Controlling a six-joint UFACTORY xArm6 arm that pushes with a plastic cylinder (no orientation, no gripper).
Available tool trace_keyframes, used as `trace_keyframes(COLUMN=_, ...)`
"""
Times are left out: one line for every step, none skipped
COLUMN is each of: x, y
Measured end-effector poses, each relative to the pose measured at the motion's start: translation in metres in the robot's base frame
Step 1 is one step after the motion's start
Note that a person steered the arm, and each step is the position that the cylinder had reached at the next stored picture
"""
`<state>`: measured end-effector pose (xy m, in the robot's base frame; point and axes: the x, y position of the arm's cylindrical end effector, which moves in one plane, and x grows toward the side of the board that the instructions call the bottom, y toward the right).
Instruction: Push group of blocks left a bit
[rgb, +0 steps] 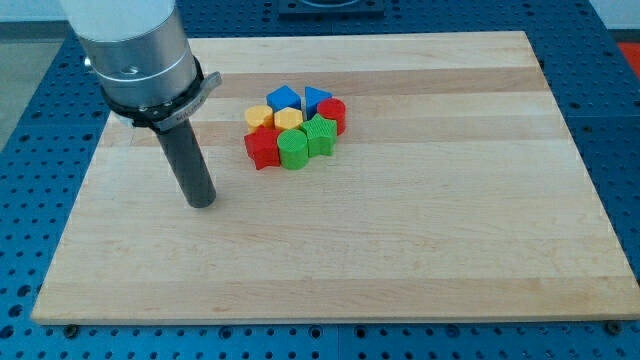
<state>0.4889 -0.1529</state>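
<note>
No claw on this rig, just my tip (202, 203) resting on the worktop (420, 250), well apart from the cluster at its 2 o'clock. The red block (262, 150), green cylinder (294, 151), blue blocks (284, 98) and yellow ones (288, 120) sit packed together, touching.

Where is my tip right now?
My tip rests on the board, to the view's left of the cluster, nearest the red block, not touching.

Bare board (420, 250) all round block cluster (296, 125); nothing blocking.
</note>
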Motion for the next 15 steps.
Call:
trace_keyframes(x=0.0, y=0.0)
trace_keyframes(x=-0.01, y=-0.001)
trace_keyframes(x=-0.022, y=-0.001)
trace_keyframes(x=-0.028, y=0.007)
trace_keyframes(x=-0.029, y=0.012)
trace_keyframes(x=-0.029, y=0.012)
trace_keyframes(x=-0.029, y=0.012)
trace_keyframes(x=-0.034, y=0.012)
trace_keyframes(x=-0.053, y=0.012)
trace_keyframes(x=-0.063, y=0.016)
trace_keyframes(x=-0.068, y=0.024)
trace_keyframes(x=-0.078, y=0.033)
trace_keyframes(x=-0.09, y=0.042)
trace_keyframes(x=-0.104, y=0.049)
trace_keyframes(x=-0.12, y=0.053)
